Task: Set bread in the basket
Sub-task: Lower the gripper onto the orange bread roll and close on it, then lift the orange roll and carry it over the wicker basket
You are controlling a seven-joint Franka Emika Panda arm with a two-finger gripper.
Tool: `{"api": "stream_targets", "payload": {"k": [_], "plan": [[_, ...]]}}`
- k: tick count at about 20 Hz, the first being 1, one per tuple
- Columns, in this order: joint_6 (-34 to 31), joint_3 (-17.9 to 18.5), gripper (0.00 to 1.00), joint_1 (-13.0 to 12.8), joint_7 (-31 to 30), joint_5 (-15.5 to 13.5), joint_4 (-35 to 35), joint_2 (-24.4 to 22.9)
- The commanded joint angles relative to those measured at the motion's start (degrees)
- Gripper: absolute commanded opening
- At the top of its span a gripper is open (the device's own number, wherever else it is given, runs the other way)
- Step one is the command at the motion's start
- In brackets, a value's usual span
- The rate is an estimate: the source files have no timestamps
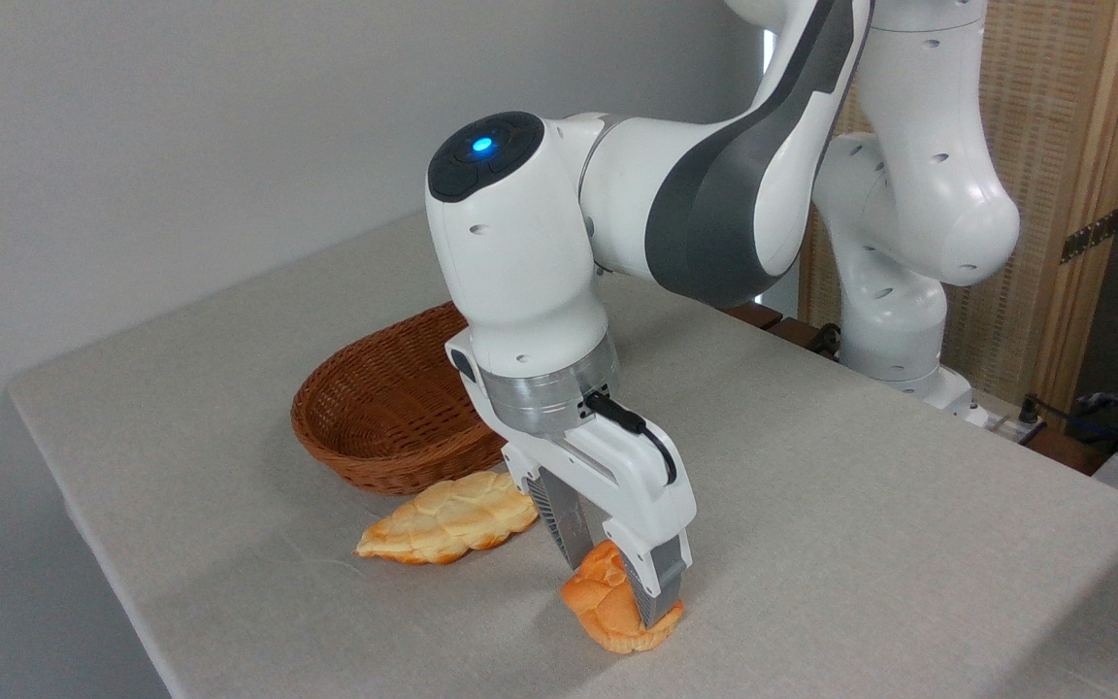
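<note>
Camera view, fixed, looking down across a pale cloth-covered surface (860,505). Near the front, right of centre: small orange-golden bun (608,607), knotted and lumpy, resting on the cloth. Straddling it, the gripper (617,582) — one finger (559,524) on the bun's left flank, the other (661,578) on its right and nearer side. Jaws wide open around the bun, not yet closed on it; bun's underside apparently touching the cloth, though hard to tell. Above the jaws, a silver wrist ring with a black cable looping down, then the white arm (714,194) with grey trim, bending up and away to the far right; blue light glowing on the dark cap of the joint.

Left of the bun and apart from it: paler, longer braided loaf (447,519), lying flat. Just behind the loaf, touching or nearly so — reddish-brown wicker basket (365,427), oval and shallow, partly hidden by the wrist on its right side. Visible part of its inside holding nothing. Bun outside the basket, nearer the front edge than the basket.

Far right: wooden-framed woven screen (1054,194) behind the arm's base.
</note>
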Motion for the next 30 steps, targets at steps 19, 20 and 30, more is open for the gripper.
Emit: {"api": "stream_targets", "payload": {"k": [19, 20, 30], "plan": [[1.6, 0.0, 0.23, 0.0, 4.0, 0.2, -0.2, -0.9], [1.3, -0.1, 0.23, -0.1, 4.0, 0.0, 0.5, -1.7], [1.0, -12.2, 0.29, -0.7, -9.3, -4.8, 4.3, -4.8]]}}
